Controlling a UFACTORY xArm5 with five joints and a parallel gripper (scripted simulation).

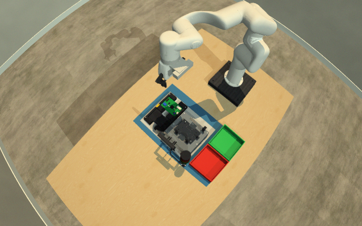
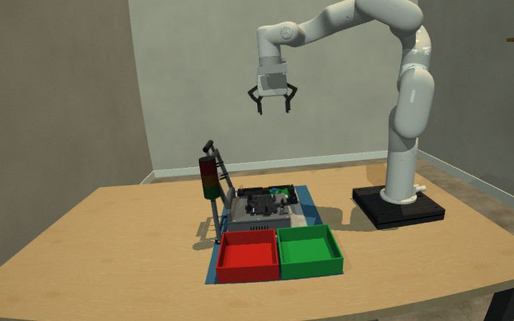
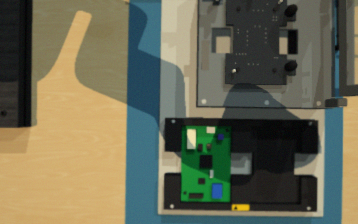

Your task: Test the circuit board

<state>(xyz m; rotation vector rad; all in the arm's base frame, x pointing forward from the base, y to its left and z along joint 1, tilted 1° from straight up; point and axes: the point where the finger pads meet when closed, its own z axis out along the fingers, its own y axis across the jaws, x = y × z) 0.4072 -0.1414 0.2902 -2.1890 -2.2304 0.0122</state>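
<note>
My gripper (image 1: 161, 82) (image 2: 274, 112) is open and empty, high above the table near the tray's far end; its fingers are out of the wrist view. The green circuit board (image 1: 169, 107) (image 2: 281, 192) (image 3: 205, 171) lies component side up in the black tray (image 1: 151, 115) (image 3: 275, 137). Its white connector (image 3: 191, 139) is at the end nearer the tester (image 2: 258, 224) (image 3: 211, 92). The tester's black nest (image 1: 187, 130) (image 3: 255, 45) holds no board. The lid (image 1: 166, 140) (image 2: 226, 178) (image 3: 343, 50) stands open. The signal light (image 1: 185, 155) (image 2: 209, 180) looks unlit. The green bin (image 1: 224, 140) (image 2: 311, 268) and red bin (image 1: 209, 161) (image 2: 246, 274) are empty.
The bins stand side by side on the blue mat (image 1: 204, 180) (image 3: 142, 175), beyond the tester. The signal light's pole (image 2: 214, 219) rises beside the red bin and the raised lid. The arm's black base plate (image 1: 221, 91) (image 2: 402, 213) (image 3: 2, 60) is to one side.
</note>
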